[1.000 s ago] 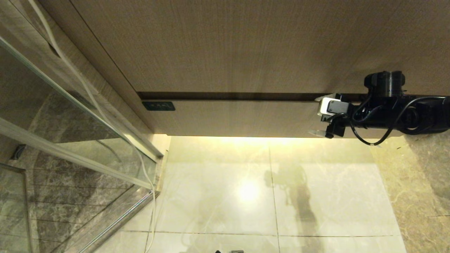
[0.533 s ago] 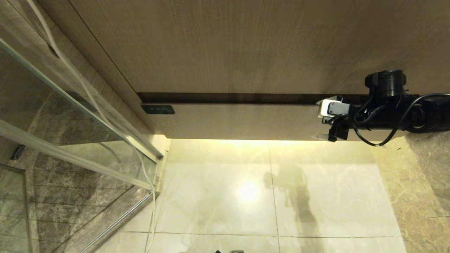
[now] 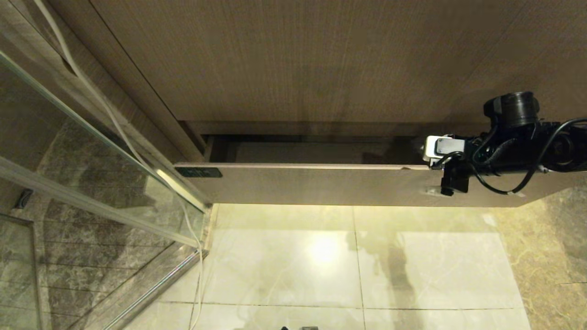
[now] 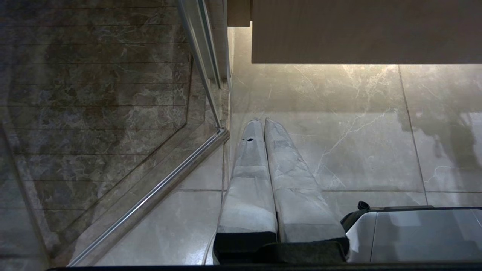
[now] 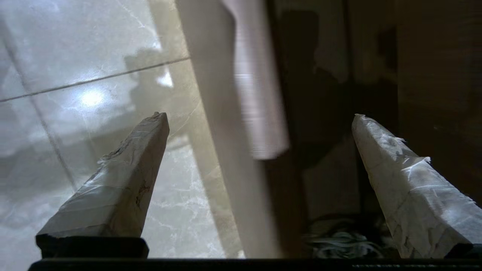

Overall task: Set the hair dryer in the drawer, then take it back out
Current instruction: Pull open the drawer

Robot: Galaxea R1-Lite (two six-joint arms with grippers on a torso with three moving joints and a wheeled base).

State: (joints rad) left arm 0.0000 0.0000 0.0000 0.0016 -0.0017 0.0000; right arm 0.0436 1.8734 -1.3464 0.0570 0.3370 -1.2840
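- Drawer: now pulled partly out from under the wood-grain panel, a dark gap open behind its front; earlier it sat shut.
- Label at the drawer's left end: dark, writing unreadable.
- Hair dryer: only what looks like its coiled cord shows, in the drawer in the right wrist view.
- Right gripper, at the drawer's right end: jaws spread wide, straddling the front, holding nothing.
- Left wrist view alone shows the left gripper, fingers together, over floor tiles.
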